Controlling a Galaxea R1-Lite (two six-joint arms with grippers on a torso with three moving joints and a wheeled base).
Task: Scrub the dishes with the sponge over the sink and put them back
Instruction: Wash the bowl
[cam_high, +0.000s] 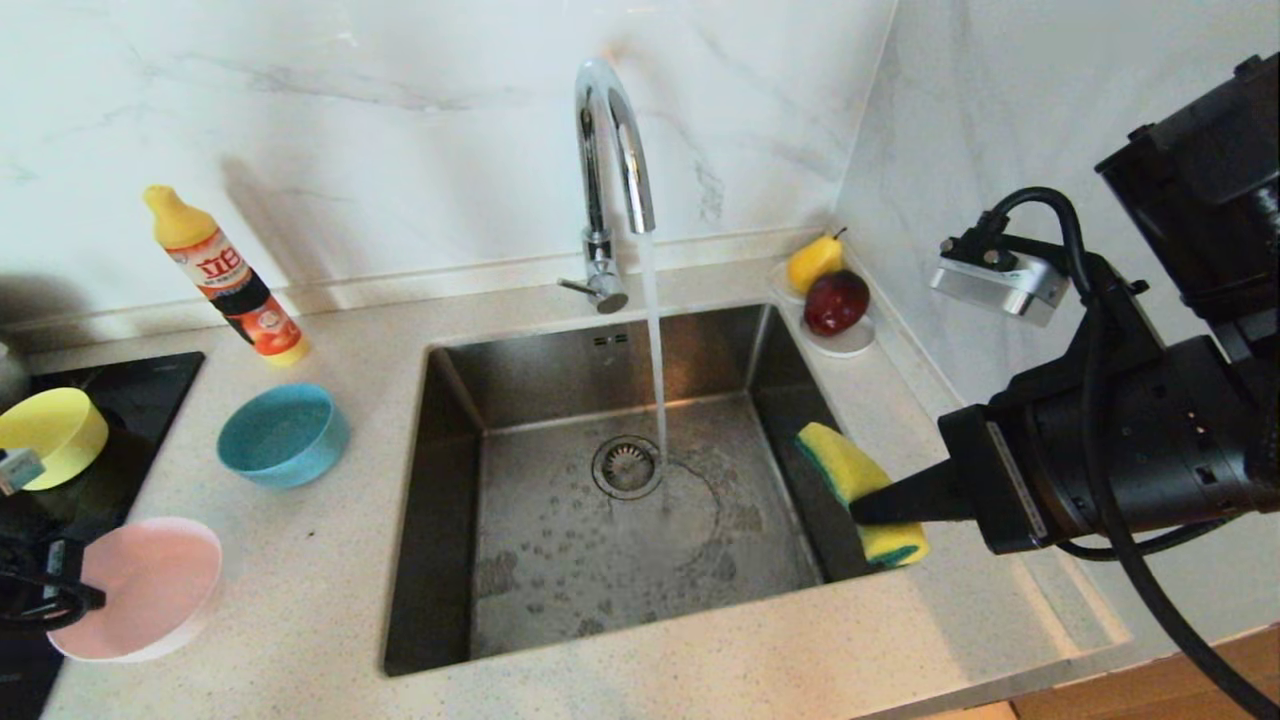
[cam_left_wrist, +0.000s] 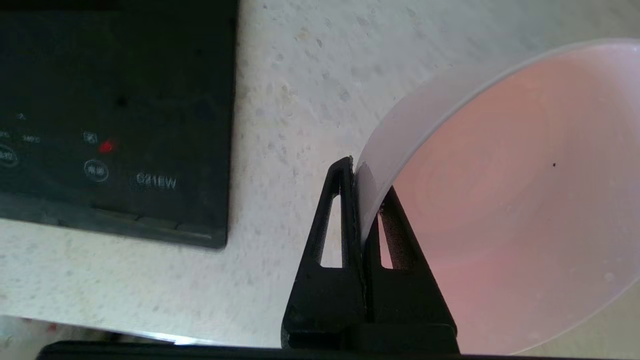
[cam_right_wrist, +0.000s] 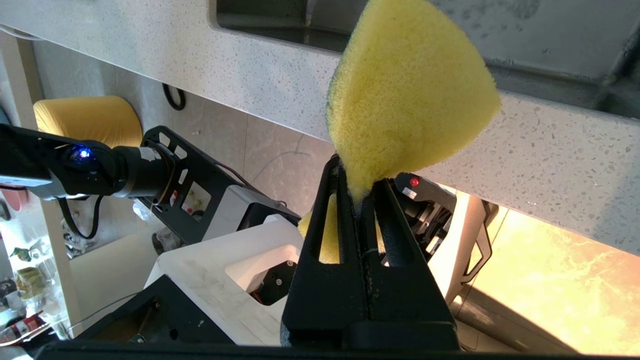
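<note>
Beside the running sink (cam_high: 560, 370), the left gripper (cam_left_wrist: 367, 200) pinches the pink bowl (cam_high: 150, 585) while the right gripper (cam_right_wrist: 360, 192) clamps the sponge (cam_high: 860, 485) at the basin's edge; scrubbing all bowls seemingly remains.

Left gripper (cam_left_wrist: 367, 200) at 8 o'clock in head view, jaws clamped on pink bowl (cam_left_wrist: 510, 200) rim. Right gripper (cam_high: 865, 508) at 4 o'clock, gripper angled steeply down, jaws pinching sponge (cam_high: 850, 475) tail.
</note>
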